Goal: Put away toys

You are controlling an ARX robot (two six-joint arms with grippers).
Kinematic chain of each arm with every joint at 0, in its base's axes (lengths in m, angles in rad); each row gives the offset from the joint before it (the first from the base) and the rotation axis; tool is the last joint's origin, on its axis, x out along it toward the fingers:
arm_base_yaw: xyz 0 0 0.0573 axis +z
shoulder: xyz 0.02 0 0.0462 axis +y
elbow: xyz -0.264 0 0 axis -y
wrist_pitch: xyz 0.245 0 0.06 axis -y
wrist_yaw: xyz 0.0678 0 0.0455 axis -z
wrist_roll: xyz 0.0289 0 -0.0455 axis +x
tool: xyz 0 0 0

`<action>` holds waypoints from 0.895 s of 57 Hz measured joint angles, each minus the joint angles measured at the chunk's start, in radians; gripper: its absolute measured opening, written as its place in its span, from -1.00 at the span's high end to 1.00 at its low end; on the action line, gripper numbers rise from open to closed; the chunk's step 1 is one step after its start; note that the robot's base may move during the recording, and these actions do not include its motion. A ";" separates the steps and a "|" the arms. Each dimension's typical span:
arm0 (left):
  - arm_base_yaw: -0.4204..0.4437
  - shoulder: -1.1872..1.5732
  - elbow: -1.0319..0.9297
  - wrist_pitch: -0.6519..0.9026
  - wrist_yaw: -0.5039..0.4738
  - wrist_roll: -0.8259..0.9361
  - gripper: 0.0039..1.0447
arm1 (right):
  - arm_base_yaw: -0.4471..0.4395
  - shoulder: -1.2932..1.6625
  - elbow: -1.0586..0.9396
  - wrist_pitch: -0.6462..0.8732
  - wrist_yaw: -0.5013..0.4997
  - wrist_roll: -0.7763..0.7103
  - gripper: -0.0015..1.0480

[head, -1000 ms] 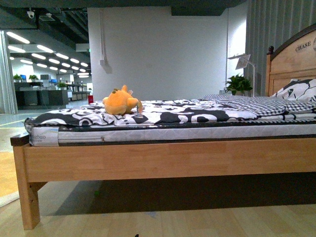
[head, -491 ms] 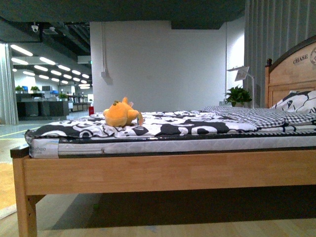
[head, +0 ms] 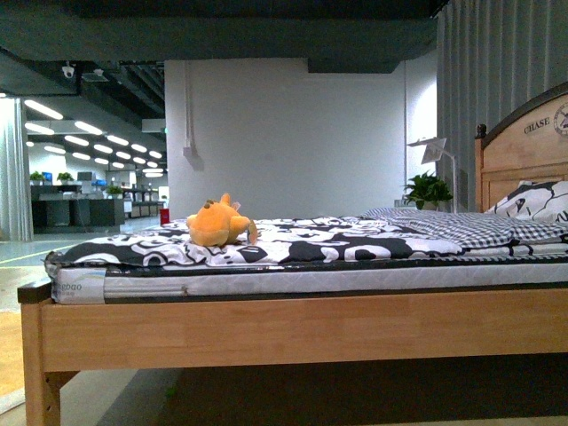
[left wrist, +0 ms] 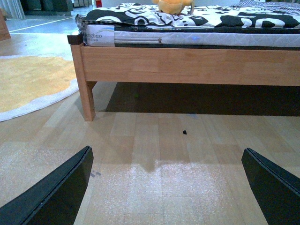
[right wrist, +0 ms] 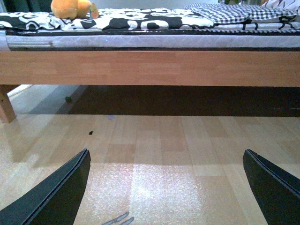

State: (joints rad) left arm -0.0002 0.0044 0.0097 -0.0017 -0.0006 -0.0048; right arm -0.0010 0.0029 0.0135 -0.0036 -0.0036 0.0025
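An orange-yellow plush toy [head: 217,224] lies on the black-and-white bedspread near the foot end of a wooden bed [head: 293,328]. It also shows in the left wrist view [left wrist: 173,5] and in the right wrist view [right wrist: 70,8]. Neither gripper shows in the front view. My left gripper [left wrist: 166,187] is open and empty, low over the wooden floor in front of the bed. My right gripper [right wrist: 166,187] is open and empty, also low over the floor. Both are far below and short of the toy.
The bed's side rail [left wrist: 187,65] and corner leg [left wrist: 86,101] stand ahead. A yellow round rug [left wrist: 33,82] lies to the left. A headboard [head: 524,146], pillows, a checked blanket [head: 470,232], a lamp and a potted plant [head: 429,189] are at the right.
The front view has tilted up: the bed and the toy sit lower in the frame and the mattress top looks about as before. The toy has not moved on the bed.
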 joint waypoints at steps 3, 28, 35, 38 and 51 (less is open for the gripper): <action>0.000 0.000 0.000 0.000 0.000 0.000 -0.89 | 0.000 0.000 0.000 0.000 0.000 0.000 -0.87; 0.000 0.000 0.000 0.000 0.000 0.000 -0.89 | 0.000 0.000 0.000 0.000 0.000 0.000 -0.87; 0.000 0.000 0.000 0.000 0.000 0.000 -0.89 | 0.000 0.000 0.000 0.000 0.000 0.000 -0.87; 0.000 0.000 0.000 0.000 0.000 0.000 -0.89 | 0.000 0.000 0.000 0.000 0.000 0.000 -0.87; 0.000 0.000 0.000 0.000 0.000 0.000 -0.89 | 0.000 0.000 0.000 0.000 0.000 0.000 -0.87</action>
State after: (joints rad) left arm -0.0002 0.0044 0.0097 -0.0017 -0.0006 -0.0048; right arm -0.0010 0.0029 0.0135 -0.0036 -0.0036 0.0025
